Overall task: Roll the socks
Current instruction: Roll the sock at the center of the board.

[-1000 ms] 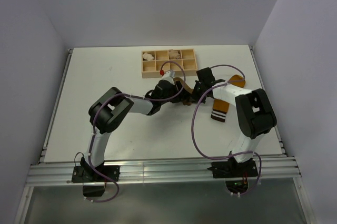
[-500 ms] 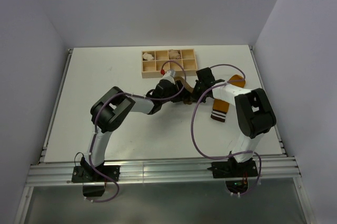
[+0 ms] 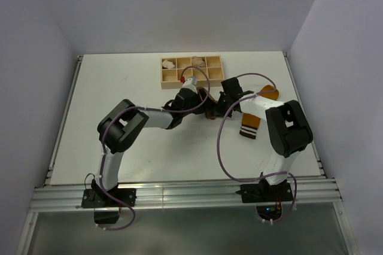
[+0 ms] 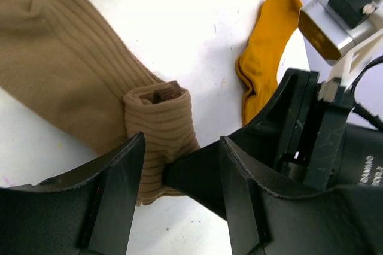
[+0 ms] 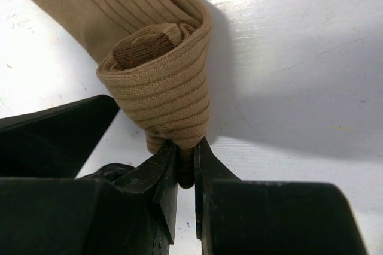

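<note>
White tabletop (image 3: 119,87), both arms reaching to its middle. At the far side I see a wooden tray (image 3: 161,74), two rows of four compartments; pale fabric bundles (image 3: 198,61) sit in the far row, and the near row I can't read properly past the left arm's cable. Mustard sock (image 3: 267,93) lies flat at right, striped cuff toward me, well apart from the tray. Tan sock (image 4: 66,69) sits between the hands just in front of the tray, one end wound into a tight roll (image 5: 158,87) with dark brown at its core, the rest flat on the tabletop. Right hand (image 5: 185,165) is pinched closed on the roll's lower edge. Left hand (image 4: 179,183) is about half open, fingers either side of the roll and the right hand's tip, gripping nothing. White lettering (image 4: 367,171) on the right arm's black housing: too small to read.
</note>
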### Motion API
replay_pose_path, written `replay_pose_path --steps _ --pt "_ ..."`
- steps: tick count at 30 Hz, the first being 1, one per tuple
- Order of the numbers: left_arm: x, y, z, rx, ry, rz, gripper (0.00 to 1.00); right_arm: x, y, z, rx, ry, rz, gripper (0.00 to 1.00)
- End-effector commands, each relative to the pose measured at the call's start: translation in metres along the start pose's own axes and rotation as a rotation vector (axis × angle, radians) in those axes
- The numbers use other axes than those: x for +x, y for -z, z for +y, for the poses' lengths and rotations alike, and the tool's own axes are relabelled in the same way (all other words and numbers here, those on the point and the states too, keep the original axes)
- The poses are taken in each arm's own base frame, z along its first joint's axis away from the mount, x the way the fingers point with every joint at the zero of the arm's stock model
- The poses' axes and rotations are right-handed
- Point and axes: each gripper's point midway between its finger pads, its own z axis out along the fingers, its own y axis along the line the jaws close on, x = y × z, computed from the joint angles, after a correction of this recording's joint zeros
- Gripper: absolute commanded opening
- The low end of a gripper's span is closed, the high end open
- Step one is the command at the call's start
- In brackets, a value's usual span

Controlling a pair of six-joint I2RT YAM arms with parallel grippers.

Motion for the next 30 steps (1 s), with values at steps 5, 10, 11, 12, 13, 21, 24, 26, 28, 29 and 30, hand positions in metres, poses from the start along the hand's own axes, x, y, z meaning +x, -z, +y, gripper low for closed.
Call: replay_pose_path --steps 5,10,11,12,13,21,24,26,28,29,30 --pt "-0.016 -0.019 -0.013 0.000 -0.023 -0.001 0.59 0.010 -0.004 -0.002 0.030 0.029 0.047 0.02" --pt "-0.006 -0.030 -0.010 0.002 -0.021 0.041 0.59 0.011 -0.006 -0.002 0.027 0.031 0.053 0.02" --pt "-0.005 -0.031 -0.008 -0.003 -0.020 0.048 0.59 0.011 -0.006 -0.002 0.028 0.030 0.054 0.02" --pt "0.001 -0.031 -0.004 -0.016 -0.019 0.068 0.58 0.011 -0.006 -0.001 0.027 0.031 0.053 0.02" --pt "0.002 -0.032 -0.004 -0.017 -0.016 0.074 0.59 0.010 -0.006 0.000 0.024 0.031 0.052 0.02" --pt "0.023 -0.029 -0.003 0.000 0.008 0.141 0.56 0.008 -0.007 0.002 0.022 0.025 0.051 0.03" --pt "0.029 -0.027 -0.007 0.027 0.004 0.167 0.46 0.008 -0.009 0.002 0.018 0.024 0.049 0.05" --pt "0.031 -0.025 -0.009 0.049 0.003 0.177 0.38 0.007 -0.007 0.003 0.010 0.023 0.040 0.07" --pt "0.033 -0.025 -0.009 0.059 -0.001 0.188 0.32 0.006 -0.008 0.003 0.007 0.023 0.036 0.09" --pt "0.035 -0.025 -0.010 0.075 0.001 0.196 0.25 0.005 -0.006 0.004 0.001 0.022 0.029 0.10" --pt "0.035 -0.024 -0.011 0.086 0.005 0.200 0.20 0.006 -0.006 0.004 -0.004 0.018 0.026 0.11"
